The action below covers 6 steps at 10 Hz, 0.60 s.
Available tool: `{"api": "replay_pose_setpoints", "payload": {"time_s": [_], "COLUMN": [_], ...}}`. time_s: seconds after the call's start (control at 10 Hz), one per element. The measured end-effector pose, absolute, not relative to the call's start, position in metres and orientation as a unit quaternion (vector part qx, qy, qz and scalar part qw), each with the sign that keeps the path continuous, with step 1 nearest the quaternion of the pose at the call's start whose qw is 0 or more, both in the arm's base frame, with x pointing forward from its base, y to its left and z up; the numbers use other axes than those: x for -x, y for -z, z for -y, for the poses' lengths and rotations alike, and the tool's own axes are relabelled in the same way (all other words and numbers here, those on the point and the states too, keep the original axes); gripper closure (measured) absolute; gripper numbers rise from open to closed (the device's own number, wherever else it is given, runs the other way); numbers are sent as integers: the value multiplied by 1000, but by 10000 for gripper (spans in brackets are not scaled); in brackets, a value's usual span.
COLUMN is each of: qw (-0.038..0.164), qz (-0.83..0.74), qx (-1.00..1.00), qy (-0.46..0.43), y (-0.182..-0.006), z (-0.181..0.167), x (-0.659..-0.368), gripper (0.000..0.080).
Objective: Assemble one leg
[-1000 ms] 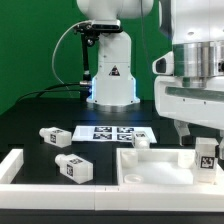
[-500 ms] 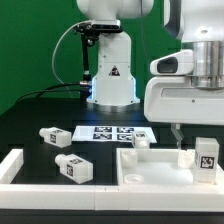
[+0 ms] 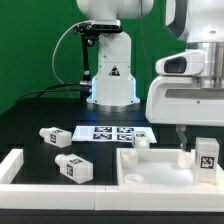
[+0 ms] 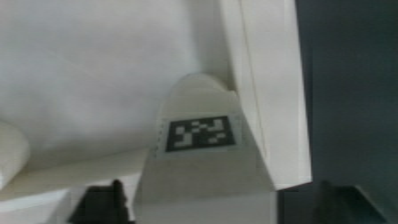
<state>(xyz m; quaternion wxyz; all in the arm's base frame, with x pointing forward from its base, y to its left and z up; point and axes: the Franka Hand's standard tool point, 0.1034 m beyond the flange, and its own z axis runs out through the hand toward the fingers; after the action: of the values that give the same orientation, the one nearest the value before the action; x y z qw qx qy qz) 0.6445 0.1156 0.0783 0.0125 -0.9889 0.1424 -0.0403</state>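
A leg (image 3: 207, 158), a stubby white post with a black-and-white tag, stands upright over the right end of the big white panel (image 3: 150, 170). My gripper (image 3: 203, 140) comes down on it from above. In the wrist view the same leg (image 4: 201, 133) fills the gap between my two dark fingers (image 4: 102, 203), and the gripper (image 4: 210, 205) is closing on it. The panel's pale surface and raised rim (image 4: 249, 60) lie beneath it. Whether the leg's lower end touches the panel is hidden.
Two loose legs (image 3: 53, 135) (image 3: 72, 168) lie on the black table at the exterior view's left. A third leg (image 3: 141, 141) sits by the panel's far corner. The marker board (image 3: 113, 132) lies behind. A white rail (image 3: 12, 165) borders the front left. The robot base (image 3: 110, 80) stands at the back.
The hand has turned over the leg and now looks wider in the exterior view. The leg's tag still faces about the same way. The leg stays in place.
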Motion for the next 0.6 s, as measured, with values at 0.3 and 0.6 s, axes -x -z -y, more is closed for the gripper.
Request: {"api": "replay_pose_setpoints", "payload": {"time_s": [0.3, 0.6], "qw": [15, 26], "qz": [-276, -492], "qx": [960, 869], "qy": [38, 35], "y": [-78, -76], "z": [-113, -112], "x": [-644, -642], "gripper": [514, 514]}}
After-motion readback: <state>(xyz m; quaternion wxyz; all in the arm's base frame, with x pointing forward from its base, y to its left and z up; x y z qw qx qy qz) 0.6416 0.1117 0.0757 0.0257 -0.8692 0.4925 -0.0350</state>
